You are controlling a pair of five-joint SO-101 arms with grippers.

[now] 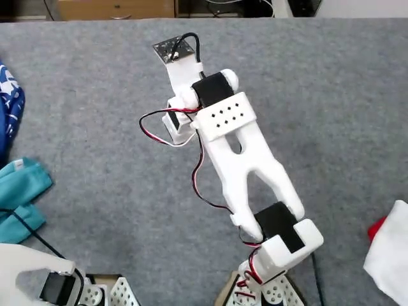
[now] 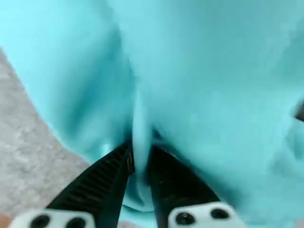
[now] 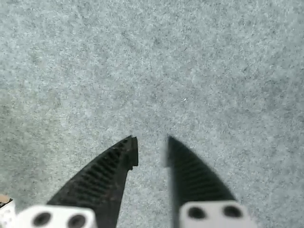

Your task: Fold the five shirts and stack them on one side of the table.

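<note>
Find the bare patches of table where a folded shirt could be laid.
Free: the grey table between the right arm and the white cloth; also between that arm and the teal shirt. Crowded: the left edge, teal shirt and blue shirt together.

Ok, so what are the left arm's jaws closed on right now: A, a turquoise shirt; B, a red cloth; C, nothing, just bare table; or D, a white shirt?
A: in the left wrist view the jaws are pinched together on a fold of the turquoise shirt.
</note>
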